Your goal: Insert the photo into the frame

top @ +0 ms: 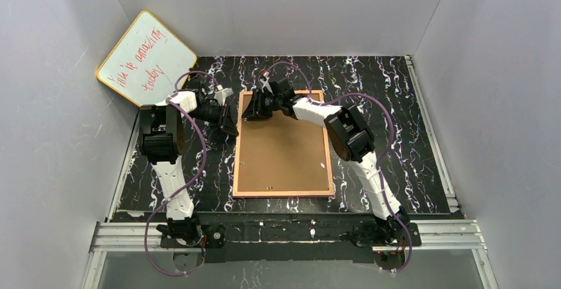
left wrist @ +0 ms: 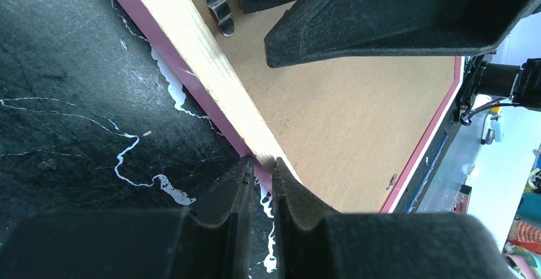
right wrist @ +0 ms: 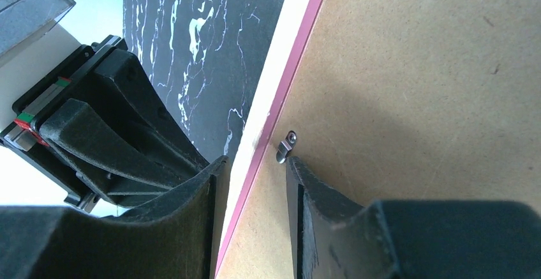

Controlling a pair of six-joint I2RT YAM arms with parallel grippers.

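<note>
Table: black top veined white, metal rails at near and right edges; frame flat at centre, rear up, brown backing board within it; whiteboard propped at far left corner.

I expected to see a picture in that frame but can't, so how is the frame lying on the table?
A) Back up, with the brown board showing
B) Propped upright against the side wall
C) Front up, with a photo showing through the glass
A: the frame lies flat with its wooden rear and brown backing board facing up, and a metal clip of the back shows in the left wrist view.
</note>
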